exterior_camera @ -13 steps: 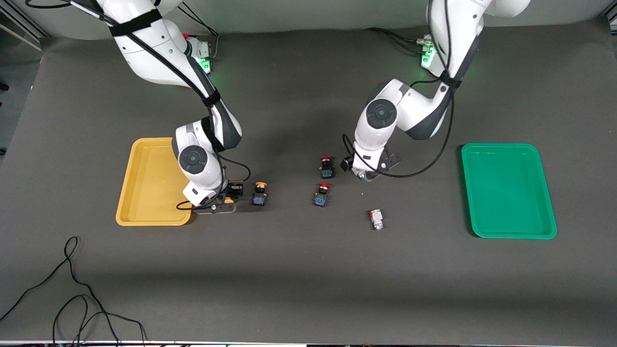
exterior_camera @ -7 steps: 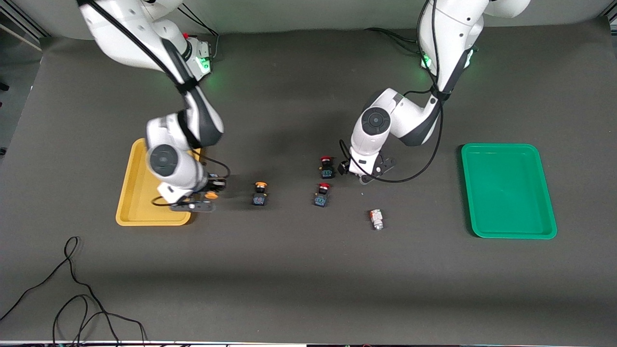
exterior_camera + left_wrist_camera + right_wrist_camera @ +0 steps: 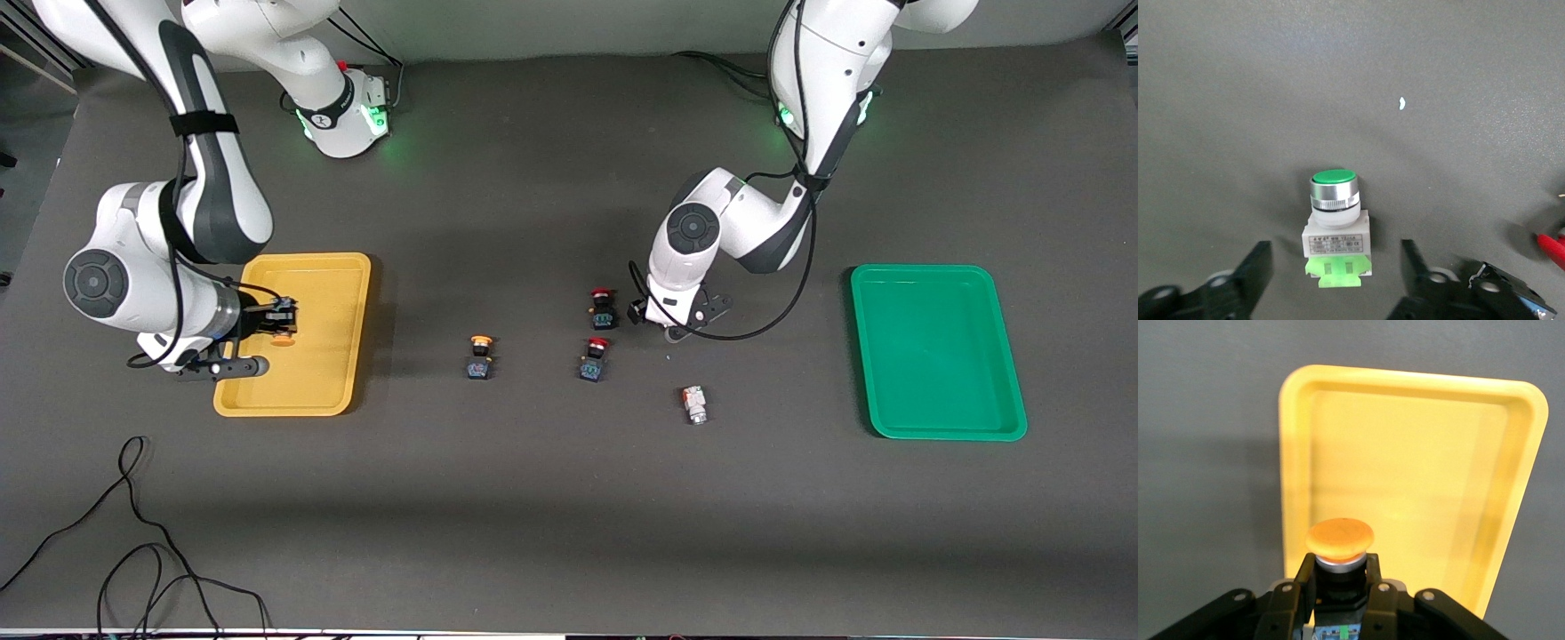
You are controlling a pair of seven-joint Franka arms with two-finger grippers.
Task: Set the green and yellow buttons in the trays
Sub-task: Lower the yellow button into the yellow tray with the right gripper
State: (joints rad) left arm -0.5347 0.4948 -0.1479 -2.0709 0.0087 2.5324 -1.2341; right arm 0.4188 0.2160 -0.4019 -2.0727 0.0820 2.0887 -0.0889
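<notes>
My right gripper (image 3: pixel 274 329) is shut on a yellow-capped button (image 3: pixel 283 339) and holds it over the yellow tray (image 3: pixel 331 293). The right wrist view shows the fingers (image 3: pixel 1303 577) clamping that button (image 3: pixel 1339 539) above the tray (image 3: pixel 1418 467). My left gripper (image 3: pixel 667 322) is low over the table, and a green-capped whitish button (image 3: pixel 1333 230) stands between its open fingers (image 3: pixel 1253 272), untouched. That button is hidden in the front view. A second yellow button (image 3: pixel 478 357) and a whitish button with an orange-red mark (image 3: pixel 694 404) are on the table. The green tray (image 3: pixel 938 351) is empty.
Two red-capped buttons (image 3: pixel 602 308) (image 3: pixel 593 359) stand beside the left gripper, toward the right arm's end. One red cap shows at the edge of the left wrist view (image 3: pixel 1551 248). Loose black cables (image 3: pixel 133 551) lie near the front edge.
My right arm has lifted the yellow button from the table beside the yellow tray and carried it over the tray. My left arm has come down toward the green-capped button.
</notes>
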